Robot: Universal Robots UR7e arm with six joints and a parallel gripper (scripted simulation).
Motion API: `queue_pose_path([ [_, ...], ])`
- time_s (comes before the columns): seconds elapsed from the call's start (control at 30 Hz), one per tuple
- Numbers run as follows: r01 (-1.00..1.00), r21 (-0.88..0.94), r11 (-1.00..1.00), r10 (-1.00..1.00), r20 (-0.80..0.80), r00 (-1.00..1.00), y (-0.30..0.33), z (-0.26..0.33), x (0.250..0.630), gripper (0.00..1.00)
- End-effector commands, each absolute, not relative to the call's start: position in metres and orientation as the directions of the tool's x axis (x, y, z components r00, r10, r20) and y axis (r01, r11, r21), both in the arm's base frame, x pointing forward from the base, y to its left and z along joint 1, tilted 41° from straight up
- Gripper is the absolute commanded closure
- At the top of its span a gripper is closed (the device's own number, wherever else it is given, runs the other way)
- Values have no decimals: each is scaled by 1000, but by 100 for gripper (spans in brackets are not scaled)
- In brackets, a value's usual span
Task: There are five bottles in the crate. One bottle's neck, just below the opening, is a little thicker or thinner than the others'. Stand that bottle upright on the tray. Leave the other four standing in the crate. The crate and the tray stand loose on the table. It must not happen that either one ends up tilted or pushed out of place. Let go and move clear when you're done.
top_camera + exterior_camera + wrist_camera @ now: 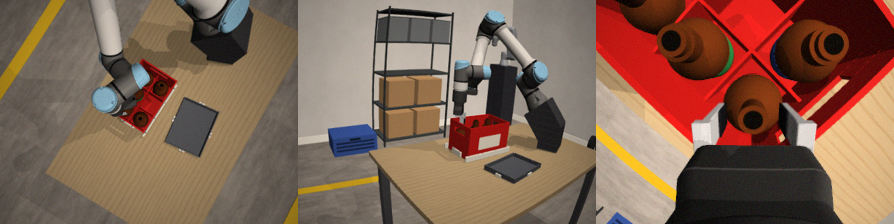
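The red crate (159, 71) (505, 134) (661, 102) holds five upright brown bottles; one middle compartment has none. My gripper (462, 119) (752, 113) (127, 113) is open, its fingers on both sides of the neck of the corner bottle (753, 92), with gaps beside it. A green-marked bottle (138, 96) (703, 52) and a blue-marked bottle (140, 120) (801, 57) stand in diagonally opposite compartments. Two more bottles stand at the crate's other end, one (161, 88) outside the wrist view. I cannot tell whose neck differs. The dark tray (192, 127) (513, 168) is empty.
Low white strips (161, 110) (487, 154) lie along the crate's base. The crate's walls and dividers stand close around the fingers. The robot's black pedestal (228, 43) (548, 127) stands at the table's back. A shelf rack (410, 72) is behind the table.
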State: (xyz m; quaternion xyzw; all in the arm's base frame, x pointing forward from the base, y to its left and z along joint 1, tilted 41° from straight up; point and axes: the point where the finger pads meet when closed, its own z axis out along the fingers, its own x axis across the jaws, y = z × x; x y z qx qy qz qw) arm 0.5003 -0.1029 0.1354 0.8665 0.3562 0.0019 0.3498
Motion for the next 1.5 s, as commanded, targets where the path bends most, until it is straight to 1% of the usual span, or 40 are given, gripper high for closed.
queue_pose_path([
  [0.0,615,609,-501,619,-245,746,-103,136,501,0],
  [0.77,615,609,-501,619,-245,746,-100,140,499,0],
  [1.47,615,609,-501,619,-245,746,-66,181,485,0],
])
